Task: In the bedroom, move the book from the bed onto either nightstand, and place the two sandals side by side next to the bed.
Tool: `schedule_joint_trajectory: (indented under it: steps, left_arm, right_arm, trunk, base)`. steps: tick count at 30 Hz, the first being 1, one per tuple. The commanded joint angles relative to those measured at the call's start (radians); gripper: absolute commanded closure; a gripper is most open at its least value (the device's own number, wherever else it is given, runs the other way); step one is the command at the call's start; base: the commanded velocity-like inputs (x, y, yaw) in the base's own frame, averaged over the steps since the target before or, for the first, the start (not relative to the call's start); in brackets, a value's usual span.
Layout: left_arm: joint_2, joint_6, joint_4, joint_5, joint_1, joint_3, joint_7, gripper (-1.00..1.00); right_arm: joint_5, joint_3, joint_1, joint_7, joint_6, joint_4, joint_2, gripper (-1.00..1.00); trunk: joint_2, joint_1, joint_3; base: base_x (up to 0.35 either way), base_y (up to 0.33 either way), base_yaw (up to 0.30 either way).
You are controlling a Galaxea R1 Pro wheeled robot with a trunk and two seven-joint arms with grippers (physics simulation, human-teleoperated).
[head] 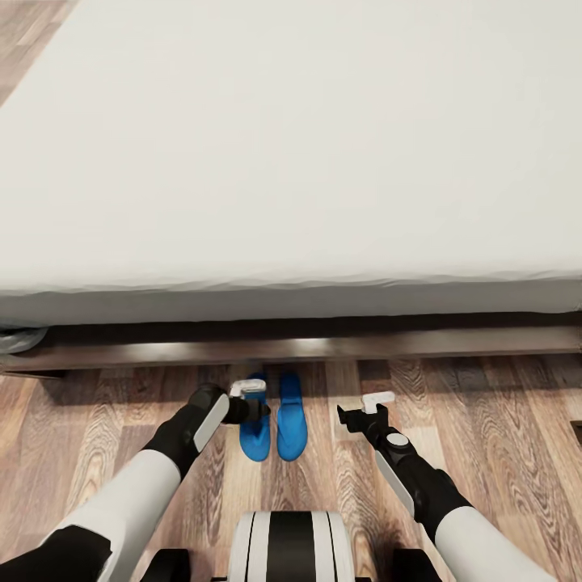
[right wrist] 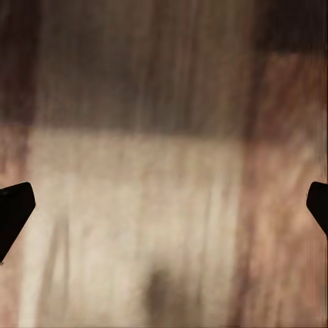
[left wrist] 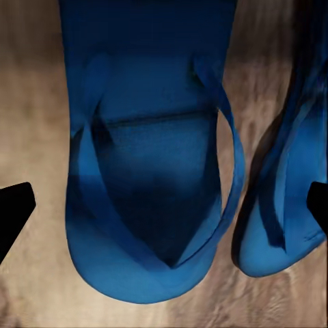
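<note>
I have both sandals on the floor (head: 485, 420) just in front of the bed's (head: 283, 162) long side rail, near the middle of that edge, toes pointing away from the bed. They lie side by side, close together; whether the soles touch I cannot tell. My left gripper (head: 252, 402) hangs right over the left sandal (head: 255, 436), fingers spread wide: in the left wrist view a dark fingertip (left wrist: 14, 208) sits at each side of the picture, with the sole (left wrist: 147, 171) between them and nothing clamped. The right sandal (head: 291, 416) lies just beside it. My right gripper (head: 365, 412) is off to the side over bare planks, also spread and empty.

I judge these sandals light, thin and bendy, likely to flop if taken by one end. The straps look soft. I would pinch across the sole's narrow width near its middle, or at the strap fork, and lift gently. The book is not where I can see it.
</note>
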State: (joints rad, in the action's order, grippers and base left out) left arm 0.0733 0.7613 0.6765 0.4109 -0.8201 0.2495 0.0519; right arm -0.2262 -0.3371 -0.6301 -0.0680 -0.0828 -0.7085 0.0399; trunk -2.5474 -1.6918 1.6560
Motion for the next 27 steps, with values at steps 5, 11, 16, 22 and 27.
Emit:
schedule_joint_trajectory:
  steps: [5,11,16,22,27]
  left_arm:
    - [-0.014,0.005,0.056,0.007,0.013,0.002,0.005,-1.0]
    - [-0.019,0.033,0.069,0.007,0.02,0.002,0.005,-1.0]
    - [-0.021,0.042,0.07,0.003,0.037,0.003,0.005,-1.0]
    - [-0.04,0.044,0.071,0.004,0.046,0.003,0.005,-1.0]
    - [-0.043,0.044,0.071,0.001,0.048,0.005,0.005,-1.0]
  right_arm:
    - [-0.008,-0.007,0.0,-0.007,-0.005,-0.002,0.002,-1.0]
    - [-0.008,-0.006,0.0,-0.008,-0.005,0.001,0.002,-1.0]
    - [-0.01,-0.008,0.0,-0.009,-0.008,0.004,0.001,-1.0]
    - [-0.009,-0.008,0.0,-0.01,-0.009,0.007,0.002,-1.0]
    - [-0.009,-0.007,0.0,-0.01,-0.009,0.008,0.002,-1.0]
  trunk:
    - [0.001,0.002,-0.019]
    - [0.002,0.005,-0.042]
    - [0.004,0.007,-0.061]
    - [0.005,0.01,-0.085]
    - [0.006,0.012,-0.104]
  base:
    - [0.0,0.0,0.0]
    - [0.0,0.0,0.0]
    - [0.0,0.0,0.0]
    - [-0.05,0.0,0.0]
    - [-0.278,0.0,0.0]
